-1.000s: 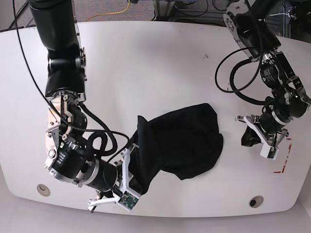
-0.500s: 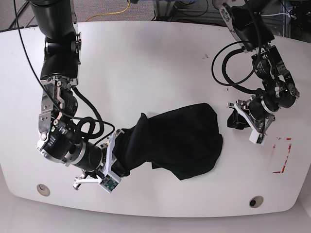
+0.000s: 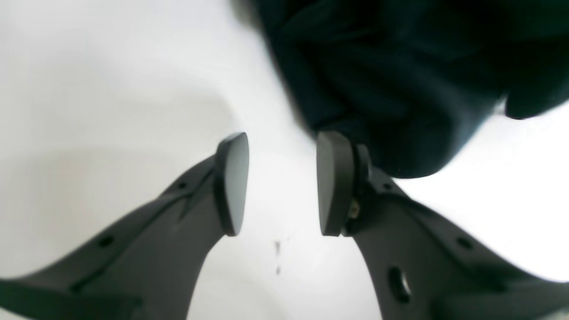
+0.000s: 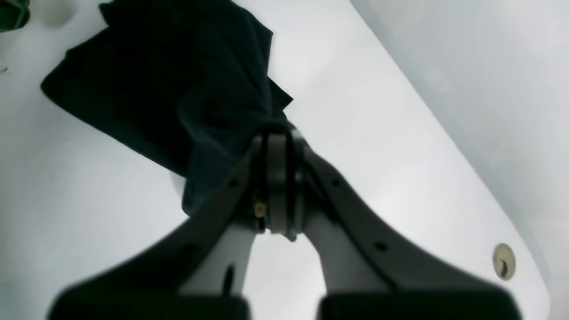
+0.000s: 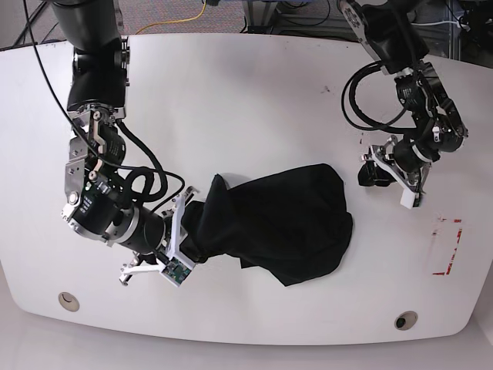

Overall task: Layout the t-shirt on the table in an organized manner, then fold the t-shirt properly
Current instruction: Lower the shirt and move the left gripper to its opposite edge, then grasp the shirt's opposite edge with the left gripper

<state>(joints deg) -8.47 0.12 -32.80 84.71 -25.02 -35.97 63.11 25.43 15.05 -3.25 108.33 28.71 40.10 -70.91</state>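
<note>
The black t-shirt (image 5: 285,223) lies bunched in the middle of the white table (image 5: 231,100). My right gripper (image 5: 192,230) is shut on its left end. In the right wrist view the closed jaws (image 4: 278,142) pinch a fold of the t-shirt (image 4: 178,80), which trails away across the tabletop. My left gripper (image 5: 371,174) hovers just right of the shirt's right edge. In the left wrist view it is open (image 3: 281,151) with only bare table between the pads, and the t-shirt (image 3: 400,66) bunches just beyond its right finger.
Round grommets sit near the front edge at the left (image 5: 68,301) and right (image 5: 405,320). A red tape outline (image 5: 448,247) marks the table's right side. A yellow cable (image 5: 181,19) lies on the floor behind the table.
My right gripper has pulled the shirt's left end leftward and away from the front edge. My left gripper has moved toward the back of the table and opened.
</note>
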